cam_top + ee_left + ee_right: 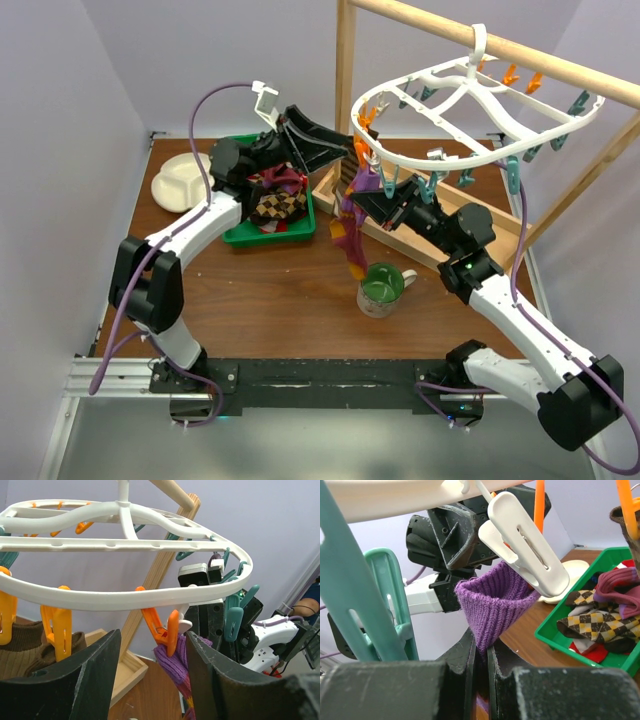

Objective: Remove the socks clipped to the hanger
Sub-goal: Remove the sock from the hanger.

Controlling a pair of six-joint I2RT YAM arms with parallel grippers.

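The white oval hanger (450, 160) hangs from a wooden pole. A purple sock (353, 225) with striped lower part hangs from an orange clip (167, 630) on its near rim. My right gripper (362, 200) is shut on the sock's cuff (492, 607) just below a white clip (525, 545). My left gripper (342, 150) is open, its fingers (95, 675) just short of the orange clip and the sock (175, 662), not touching them. A brown ribbed sock (22, 647) shows behind orange clips at the left.
A green tray (238, 236) holding checkered, red and maroon socks (600, 620) stands under the left arm. A green mug (382, 288) stands below the hanging sock. A wooden tray (440, 255) and the post frame are at the right, a white plate (178, 182) at the far left.
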